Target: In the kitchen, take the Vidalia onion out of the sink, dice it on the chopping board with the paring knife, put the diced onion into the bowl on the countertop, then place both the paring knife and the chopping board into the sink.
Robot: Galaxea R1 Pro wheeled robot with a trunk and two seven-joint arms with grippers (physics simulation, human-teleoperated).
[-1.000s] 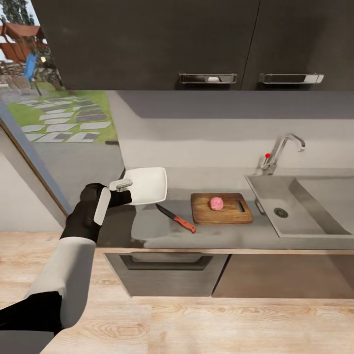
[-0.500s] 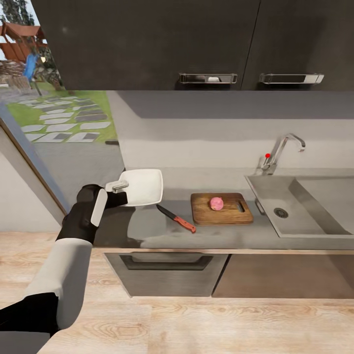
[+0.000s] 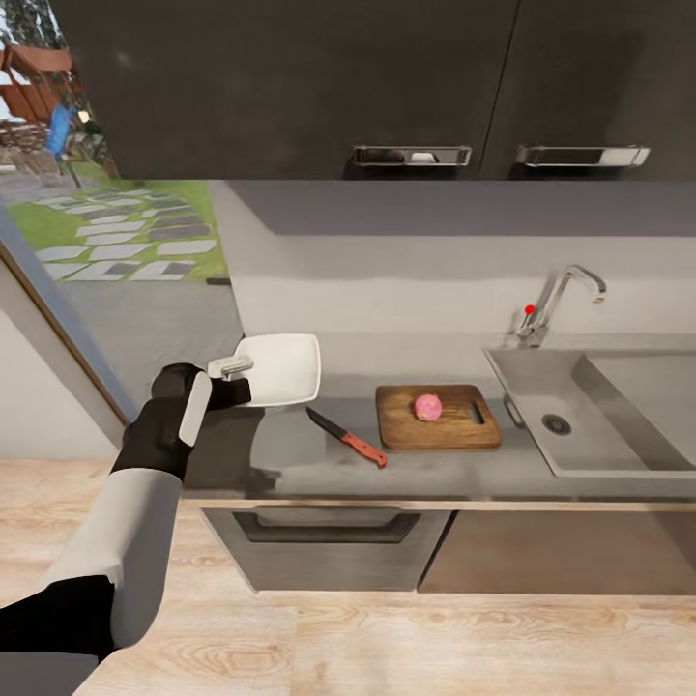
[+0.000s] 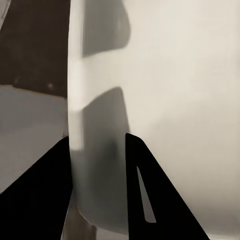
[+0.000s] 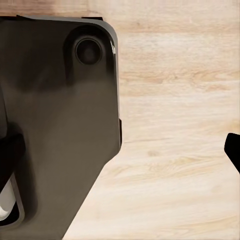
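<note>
Your left gripper [image 3: 235, 368] is clamped on the rim of the bowl [image 3: 280, 368], holding it above the countertop's [image 3: 435, 469] left end; it looks stiff, light and slippery, so grip the flared rim firmly; the right gripper's jaws are open.

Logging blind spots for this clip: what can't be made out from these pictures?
- Right gripper: right wrist view cuts it off at the edge, with only two dark fingertips visible, wide open, so the rest of it can't be made out.
- Bowl inside: head view sees it tilted and the left gripper clamps its rim; the left wrist view is too close to show any contents.
- Sink: head view's edge crops its far end.
- Vidalia onion: too small to tell cut marks.
</note>
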